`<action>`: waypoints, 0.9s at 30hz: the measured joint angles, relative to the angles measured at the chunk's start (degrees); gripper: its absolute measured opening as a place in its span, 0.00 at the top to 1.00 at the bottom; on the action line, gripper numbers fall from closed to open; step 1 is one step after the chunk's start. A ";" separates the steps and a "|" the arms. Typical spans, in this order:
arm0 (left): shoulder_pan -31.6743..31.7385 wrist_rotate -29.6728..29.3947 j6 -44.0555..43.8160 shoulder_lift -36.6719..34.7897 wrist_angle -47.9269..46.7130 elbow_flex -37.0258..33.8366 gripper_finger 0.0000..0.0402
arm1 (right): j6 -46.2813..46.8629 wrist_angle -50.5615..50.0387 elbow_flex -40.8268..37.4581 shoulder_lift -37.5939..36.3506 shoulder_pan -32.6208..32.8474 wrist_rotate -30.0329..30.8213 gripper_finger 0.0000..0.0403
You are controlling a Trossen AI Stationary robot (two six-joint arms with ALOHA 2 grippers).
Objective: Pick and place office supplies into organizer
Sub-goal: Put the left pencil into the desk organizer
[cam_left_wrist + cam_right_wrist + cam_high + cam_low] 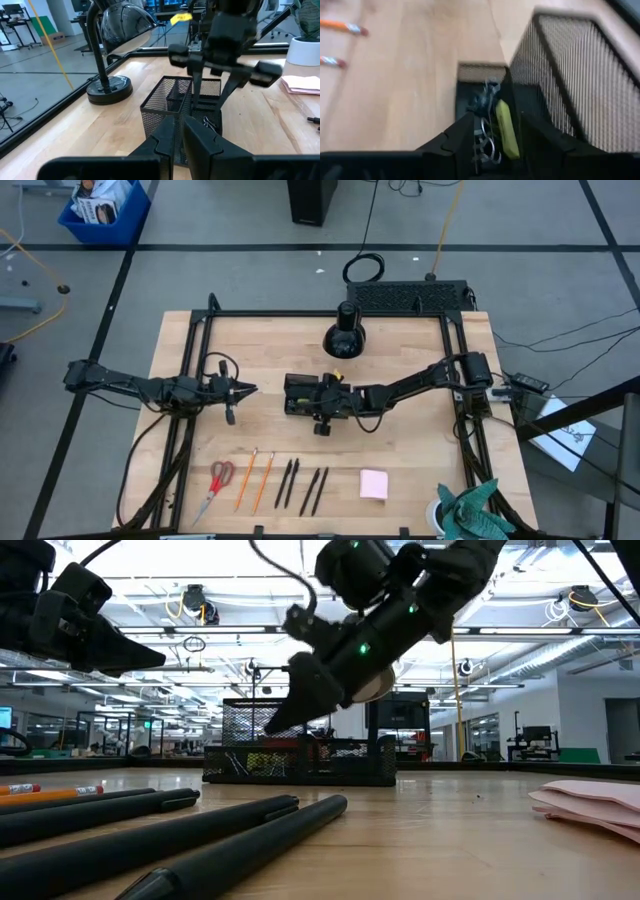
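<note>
From above, mid-table: the black mesh organizer (303,395) sits on the wooden table (420,470), with the right gripper (322,402) directly over it, arm reaching in from the right edge. The left gripper (246,390) waits just left of the organizer, tips pointed at it. Behind the organizer stands a round black desk lamp (343,333). Along the near edge, left to right: red-handled scissors (216,483), two orange pencils (254,479), four black pens (301,485), a pink sticky-note pad (374,483).

Low view: the right gripper (290,710) slants down to the organizer (300,756) — its tips at the tray's top edge. Pens (200,830) lie in the foreground, pencils (50,792) at left, the sticky pad (590,805) at right. The left gripper (150,658) hangs above table level at upper left.

Left wrist view: the left gripper (180,131) shows its fingers pressed nearly together, holding nothing. Ahead, the organizer (182,112), the right arm above it, and the lamp (107,87) beside.

Right wrist view: the right gripper (492,131) has its fingers spread over a low compartment of the organizer (570,95) — a yellow-green bit (505,127) and metal clips (485,142) lie between them; whether they are touched I cannot tell.
</note>
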 joint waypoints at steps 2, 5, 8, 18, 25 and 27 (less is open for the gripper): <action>0.00 0.00 0.00 0.00 -0.06 0.00 0.90 | -0.41 -0.52 0.00 -1.58 0.99 -0.05 0.63; 0.00 0.00 0.02 0.00 -0.17 0.00 0.90 | -0.78 -3.33 0.00 -4.96 3.40 -0.18 0.63; 0.02 0.00 0.11 0.00 -0.26 0.00 0.90 | -0.31 -7.77 0.00 -8.70 6.49 0.37 0.64; 0.00 -0.02 1.51 0.00 -0.41 0.00 0.90 | 3.39 -4.43 -9.79 -16.96 17.54 10.68 0.94; 0.02 0.00 1.21 0.00 -0.44 0.00 0.90 | 8.91 12.29 -23.84 -19.36 20.30 11.94 0.98; 0.02 0.00 1.42 0.00 -0.63 0.00 0.90 | 10.27 19.38 -29.22 -19.24 20.76 11.85 0.99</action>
